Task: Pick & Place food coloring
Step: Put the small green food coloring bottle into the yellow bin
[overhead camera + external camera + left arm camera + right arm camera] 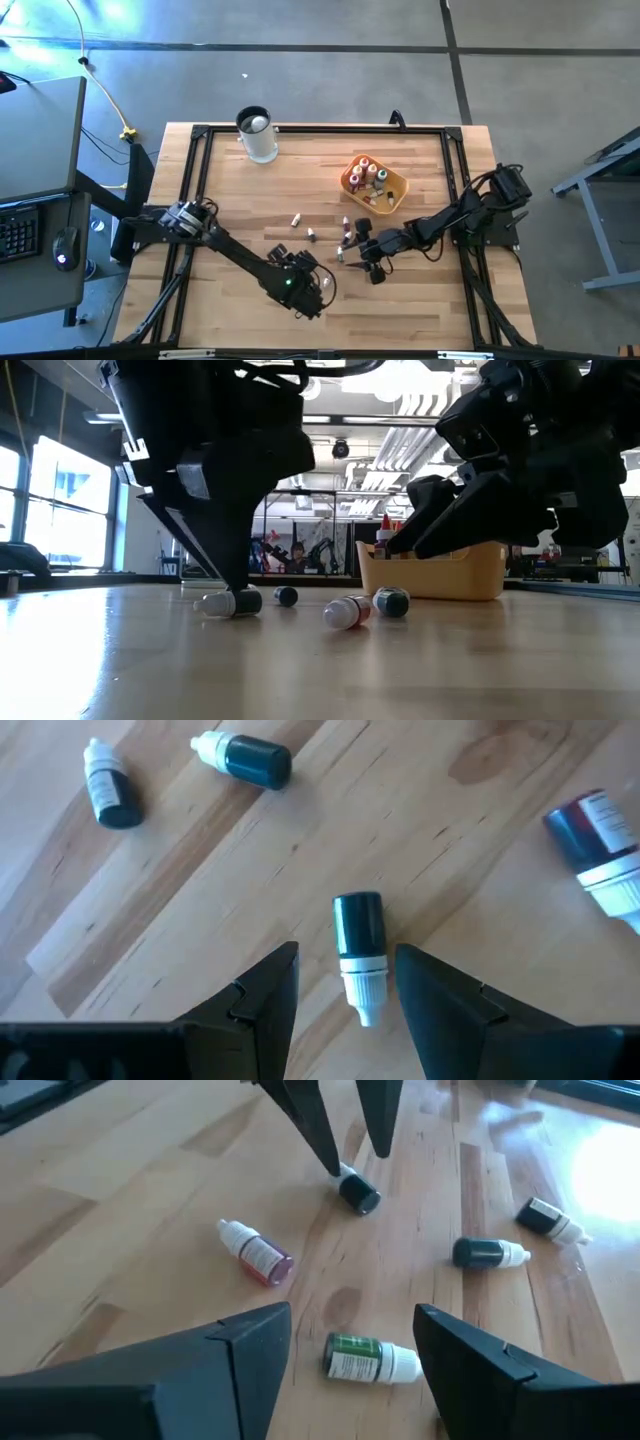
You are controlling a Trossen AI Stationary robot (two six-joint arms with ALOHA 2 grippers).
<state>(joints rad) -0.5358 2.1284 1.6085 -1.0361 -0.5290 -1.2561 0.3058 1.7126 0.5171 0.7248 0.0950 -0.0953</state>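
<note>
Your task is partly done: several food coloring bottles already stand in the orange tray (398, 190) toward the tabletop's (230, 200) far right, while about seven more lie loose on the wood near the middle. Your left gripper (345, 982) is low over the tabletop with its fingers spread on either side of a dark bottle with a white cap (359, 952), not yet closed on it. Your right gripper (352, 1342) hangs open and empty just above a green-labelled bottle (370, 1359). The remaining loose ones include a red-labelled bottle (256, 1253) and two dark bottles (487, 1253), all lying on their sides, small, with pointed white caps. A tall white cup (257, 134) stands apart at the far edge
</note>
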